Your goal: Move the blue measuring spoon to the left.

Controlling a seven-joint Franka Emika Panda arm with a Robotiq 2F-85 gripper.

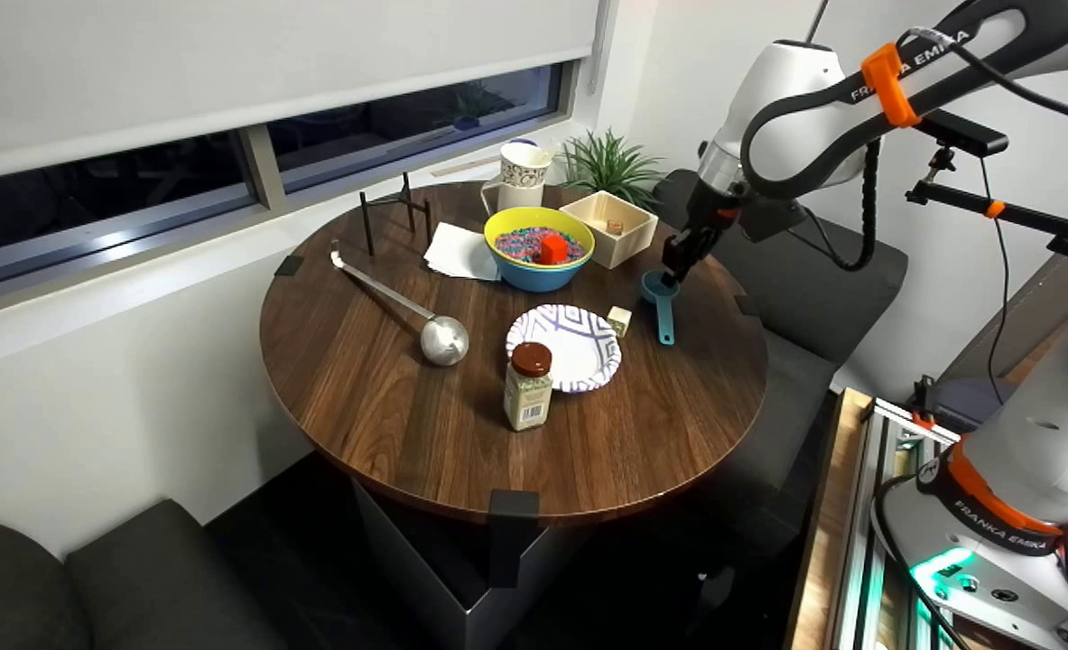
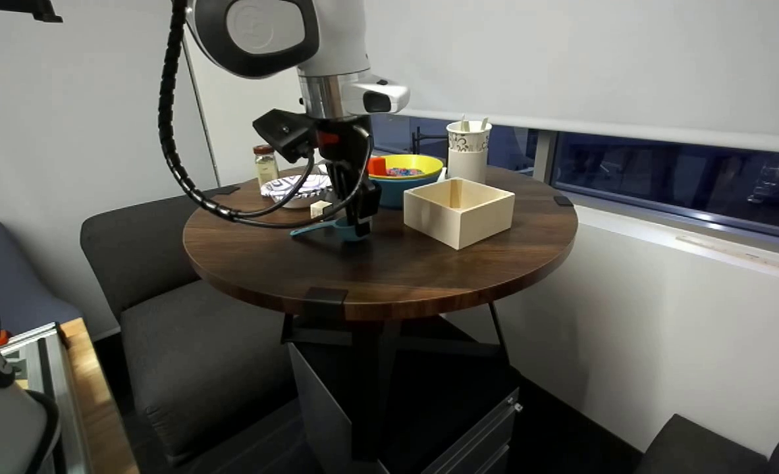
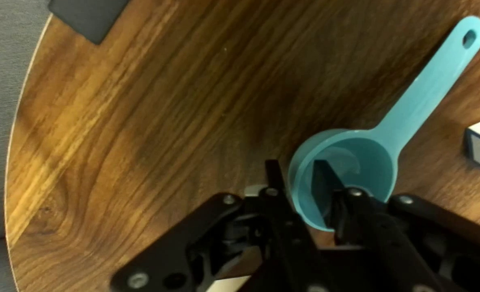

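The blue measuring spoon [image 3: 404, 115] lies on the round wooden table, its round cup facing up. In the wrist view its handle points to the upper right. It also shows in both exterior views [image 1: 664, 323] [image 2: 315, 228], at the cup end partly behind the fingers. My gripper [image 3: 296, 166] is down at the spoon's cup. One finger reaches inside the cup and the other is outside its wall. A gap shows between the fingers, and the outer finger looks apart from the wall. The gripper also shows in both exterior views [image 1: 670, 273] [image 2: 363, 224].
A small pale block [image 1: 619, 320] and a patterned plate [image 1: 604, 372] are beside the spoon. A wooden box [image 2: 432, 218] and stacked bowls [image 1: 538, 278] stand close to the gripper. A spice jar [image 1: 527, 402], silver ladle [image 1: 444, 340] and cups [image 1: 523, 185] stand farther off.
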